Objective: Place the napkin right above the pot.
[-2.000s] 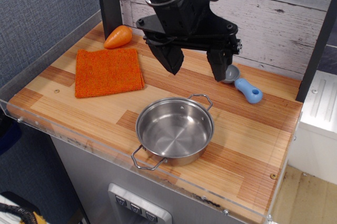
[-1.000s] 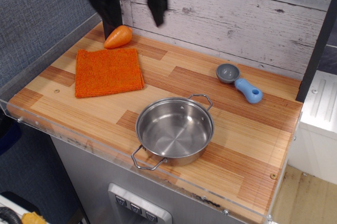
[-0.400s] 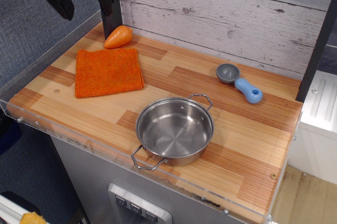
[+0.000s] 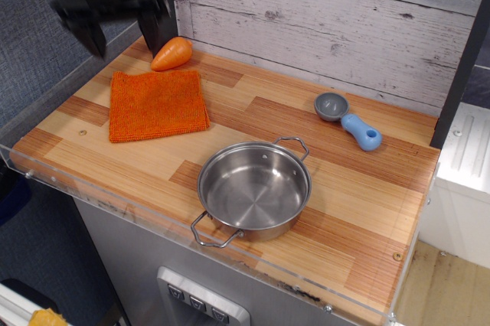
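The gripper [image 4: 122, 35] hangs blurred above the far left corner of the bench [image 4: 360, 211], its two dark fingers spread wide with nothing between them. The napkin [image 4: 158, 105] lies flat near the left edge, just in front of the orange carrot toy [image 4: 171, 53] at the back left corner. The pot [image 4: 254, 189] sits empty near the front edge, well apart from the napkin. A grey scoop with a blue handle [image 4: 348, 120] lies toward the back right
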You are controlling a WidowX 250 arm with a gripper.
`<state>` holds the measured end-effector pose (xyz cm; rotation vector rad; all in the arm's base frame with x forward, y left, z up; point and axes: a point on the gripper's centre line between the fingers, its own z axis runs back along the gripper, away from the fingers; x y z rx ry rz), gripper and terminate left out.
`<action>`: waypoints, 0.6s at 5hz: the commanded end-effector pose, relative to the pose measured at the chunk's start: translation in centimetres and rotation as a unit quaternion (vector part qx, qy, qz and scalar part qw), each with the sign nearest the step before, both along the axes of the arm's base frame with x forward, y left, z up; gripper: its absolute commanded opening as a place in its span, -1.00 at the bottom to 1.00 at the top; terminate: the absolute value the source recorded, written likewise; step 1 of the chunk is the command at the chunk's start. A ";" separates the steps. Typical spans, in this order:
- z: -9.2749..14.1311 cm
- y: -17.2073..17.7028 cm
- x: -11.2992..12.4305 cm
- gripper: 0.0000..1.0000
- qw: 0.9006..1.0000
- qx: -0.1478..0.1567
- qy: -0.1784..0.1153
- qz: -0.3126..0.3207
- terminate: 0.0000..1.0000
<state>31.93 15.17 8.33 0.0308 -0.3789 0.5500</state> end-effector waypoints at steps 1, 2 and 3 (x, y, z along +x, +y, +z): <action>-2.0 -1.0 1.4 1.00 1.000 0.004 0.005 -0.005 -1.00; -2.6 -0.6 1.5 1.00 1.000 0.005 0.010 0.001 -1.00; -3.9 -0.3 1.1 1.00 1.000 0.002 0.021 0.011 -1.00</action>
